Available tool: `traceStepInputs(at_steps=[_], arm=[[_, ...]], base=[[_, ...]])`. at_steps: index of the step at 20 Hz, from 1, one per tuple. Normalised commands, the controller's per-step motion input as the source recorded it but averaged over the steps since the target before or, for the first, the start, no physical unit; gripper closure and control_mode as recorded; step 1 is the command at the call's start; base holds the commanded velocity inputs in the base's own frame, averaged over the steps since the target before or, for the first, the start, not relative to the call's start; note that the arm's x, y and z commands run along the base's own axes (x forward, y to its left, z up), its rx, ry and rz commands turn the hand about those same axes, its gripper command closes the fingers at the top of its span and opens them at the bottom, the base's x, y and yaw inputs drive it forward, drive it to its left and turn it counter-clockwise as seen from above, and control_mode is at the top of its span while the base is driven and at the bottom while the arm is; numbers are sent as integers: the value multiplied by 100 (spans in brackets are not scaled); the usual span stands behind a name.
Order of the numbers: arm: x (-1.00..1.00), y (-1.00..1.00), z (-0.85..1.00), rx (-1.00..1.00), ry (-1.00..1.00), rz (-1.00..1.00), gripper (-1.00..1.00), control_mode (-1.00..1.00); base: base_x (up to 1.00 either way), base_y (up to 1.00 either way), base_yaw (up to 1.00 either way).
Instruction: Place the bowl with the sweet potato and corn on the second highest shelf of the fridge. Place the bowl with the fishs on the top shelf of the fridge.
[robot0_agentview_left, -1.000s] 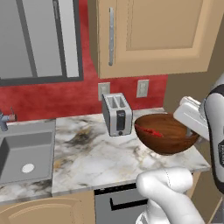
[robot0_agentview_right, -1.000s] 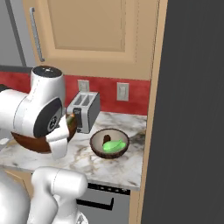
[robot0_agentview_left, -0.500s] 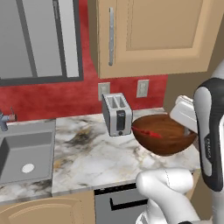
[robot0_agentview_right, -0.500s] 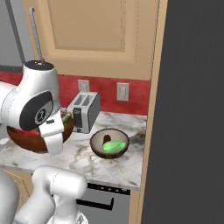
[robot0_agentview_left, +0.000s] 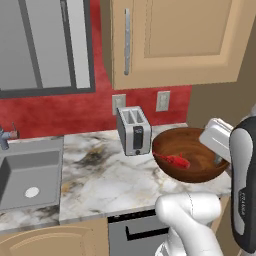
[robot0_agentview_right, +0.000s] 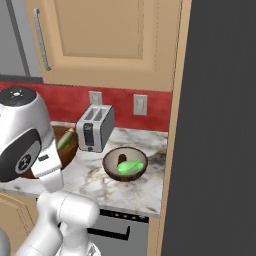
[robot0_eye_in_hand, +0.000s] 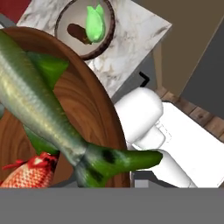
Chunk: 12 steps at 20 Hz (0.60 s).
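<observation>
The wide reddish-brown bowl with the fishs (robot0_agentview_left: 192, 165) hangs just above the counter's right end, right of the toaster. My gripper (robot0_agentview_left: 216, 157) is shut on its right rim. The red fish (robot0_agentview_left: 172, 160) lies inside it. In the hand view the wooden bowl (robot0_eye_in_hand: 94, 111) is close up, with the green fish (robot0_eye_in_hand: 39, 109) across it and the red fish (robot0_eye_in_hand: 26, 173) lower left. The small dark bowl with the sweet potato and corn (robot0_agentview_right: 125, 164) stands on the counter near its right end, holding the lime corn (robot0_agentview_right: 131, 166) and the brown sweet potato (robot0_agentview_right: 121, 159). It also appears as the small bowl (robot0_eye_in_hand: 85, 28).
A silver toaster (robot0_agentview_left: 134, 131) stands at the back wall. A sink (robot0_agentview_left: 30, 170) is set into the counter at left. Wall cabinets (robot0_agentview_left: 175, 40) hang overhead. A tall dark grey panel (robot0_agentview_right: 220, 125) rises right of the counter's end.
My arm's links have turned, and the held wooden bowl has sunk slightly in the left base view. The small bowl and the toaster have stayed put.
</observation>
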Motion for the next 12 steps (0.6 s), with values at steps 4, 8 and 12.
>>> traceStepInputs(at_steps=[4,8,12], arm=[[-10,0,0,0,0,0,100,100],[0,0,0,0,0,0,100,100],[0,0,0,0,0,0,100,100]], base=[[-58,-1,0],[-99,-14,0],[-100,-38,-3]])
